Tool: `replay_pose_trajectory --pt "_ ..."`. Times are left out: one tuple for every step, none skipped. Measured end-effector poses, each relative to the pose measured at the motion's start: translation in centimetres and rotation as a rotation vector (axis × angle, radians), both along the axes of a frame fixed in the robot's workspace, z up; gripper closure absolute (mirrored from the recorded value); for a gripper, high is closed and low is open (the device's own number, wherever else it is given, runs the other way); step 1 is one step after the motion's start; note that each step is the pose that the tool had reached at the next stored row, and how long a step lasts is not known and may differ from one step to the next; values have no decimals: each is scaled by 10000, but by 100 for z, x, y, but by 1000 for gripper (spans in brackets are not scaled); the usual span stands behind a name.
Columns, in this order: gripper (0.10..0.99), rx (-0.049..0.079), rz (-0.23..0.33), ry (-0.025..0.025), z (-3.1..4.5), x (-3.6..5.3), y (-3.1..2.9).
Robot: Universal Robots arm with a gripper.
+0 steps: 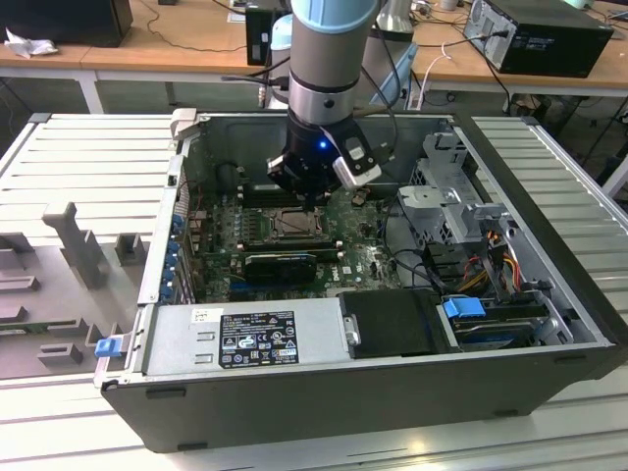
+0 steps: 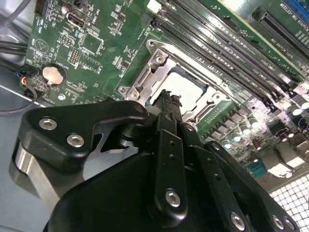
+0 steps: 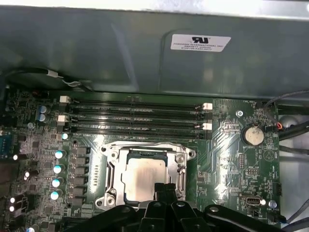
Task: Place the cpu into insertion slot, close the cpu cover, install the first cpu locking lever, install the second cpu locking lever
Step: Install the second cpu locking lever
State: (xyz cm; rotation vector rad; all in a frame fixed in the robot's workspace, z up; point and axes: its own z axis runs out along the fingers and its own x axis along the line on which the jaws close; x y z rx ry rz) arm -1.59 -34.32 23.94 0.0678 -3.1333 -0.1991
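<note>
The cpu (image 3: 142,175) lies flat in the insertion slot (image 1: 292,224) on the green board, its pale face also showing in the second wrist view (image 2: 186,86). The silvery cpu cover (image 3: 113,162) lies down around it, with the chip showing through its window; its frame (image 2: 154,63) is bright metal. My gripper (image 1: 312,201) hangs just above the socket. The black fingertips (image 3: 159,189) are pressed together over the socket's edge nearest the wrist, beside the chip, with nothing between them. In the second wrist view the gripper (image 2: 167,96) points at that same edge.
Long black memory slots (image 3: 135,118) run beside the socket. A coin battery (image 3: 253,135) sits on the board. The case wall (image 3: 145,48) rises behind the slots. An expansion card (image 1: 280,265), power supply (image 1: 245,339), drive cage (image 1: 446,196) and cables (image 1: 491,265) crowd the case.
</note>
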Motion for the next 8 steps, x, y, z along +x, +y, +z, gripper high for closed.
replay_pose_trajectory --pt "980 -2 1 1 3 0 -6" --pt "980 -3 1 1 7 0 -9" --pt "980 -1 1 0 9 0 -12" --pt "980 0 2 0 13 1 -19" --pt "980 0 2 0 14 1 -26" --pt "980 0 1 0 15 0 -30" --pt "980 0 1 0 15 0 -35" --pt "980 0 2 1 15 1 -42"
